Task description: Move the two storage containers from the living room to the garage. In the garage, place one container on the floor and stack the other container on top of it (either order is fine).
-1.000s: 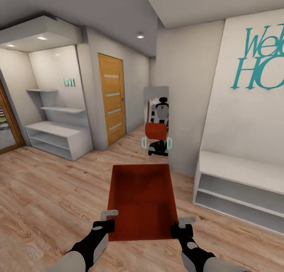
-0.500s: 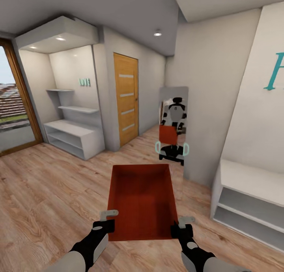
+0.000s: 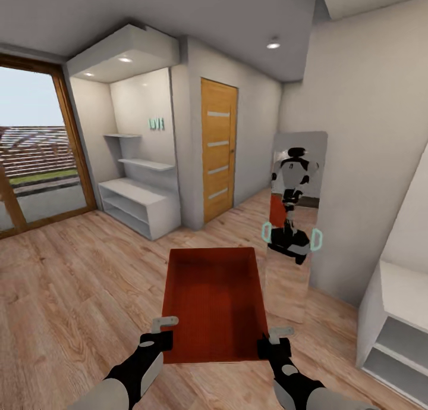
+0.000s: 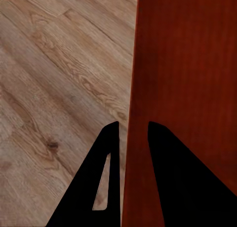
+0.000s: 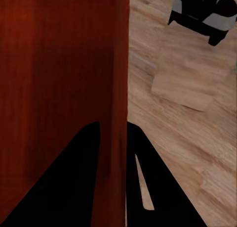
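Pinching a thin side wall each, the left gripper (image 3: 159,334) and right gripper (image 3: 274,341) carry the storage container (image 3: 214,300) at its near corners, level above the wood plank floor (image 3: 71,291). It looks light and stiff, though its walls seem smooth, so a firm two-sided hold suits it

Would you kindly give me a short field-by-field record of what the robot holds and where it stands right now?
held item: orange-red storage container, open top up, empty
left pincer: shut on the container's left wall
right pincer: shut on its right wall
surface below: light wood plank floor
ahead: wooden door, white shelves
right: mirror reflecting the robot
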Controlling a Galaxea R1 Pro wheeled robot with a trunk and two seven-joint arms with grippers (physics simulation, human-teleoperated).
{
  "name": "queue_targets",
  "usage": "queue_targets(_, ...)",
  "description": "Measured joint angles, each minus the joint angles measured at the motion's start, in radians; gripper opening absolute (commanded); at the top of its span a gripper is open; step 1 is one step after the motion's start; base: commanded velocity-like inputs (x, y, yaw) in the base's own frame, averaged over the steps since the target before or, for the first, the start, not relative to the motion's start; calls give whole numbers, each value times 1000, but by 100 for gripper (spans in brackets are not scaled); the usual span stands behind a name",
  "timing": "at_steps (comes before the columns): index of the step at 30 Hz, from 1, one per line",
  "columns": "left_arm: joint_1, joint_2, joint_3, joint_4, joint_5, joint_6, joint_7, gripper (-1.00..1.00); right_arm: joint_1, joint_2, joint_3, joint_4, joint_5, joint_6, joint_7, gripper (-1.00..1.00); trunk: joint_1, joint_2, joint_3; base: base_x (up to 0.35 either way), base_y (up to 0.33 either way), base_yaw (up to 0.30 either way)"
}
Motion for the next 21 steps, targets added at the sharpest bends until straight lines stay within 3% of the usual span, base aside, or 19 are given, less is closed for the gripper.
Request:
queue_targets(8, 0, 0, 0, 0, -1, 0, 0, -100, 0, 0, 1, 0, -1, -1, 0, -100, 0, 0, 0, 322, 0, 229)
queue_targets(21, 0, 0, 0, 1, 0, 0, 0, -100, 0, 0, 0, 0, -1, 1, 0, -100, 0, 0, 0, 322, 0, 12)
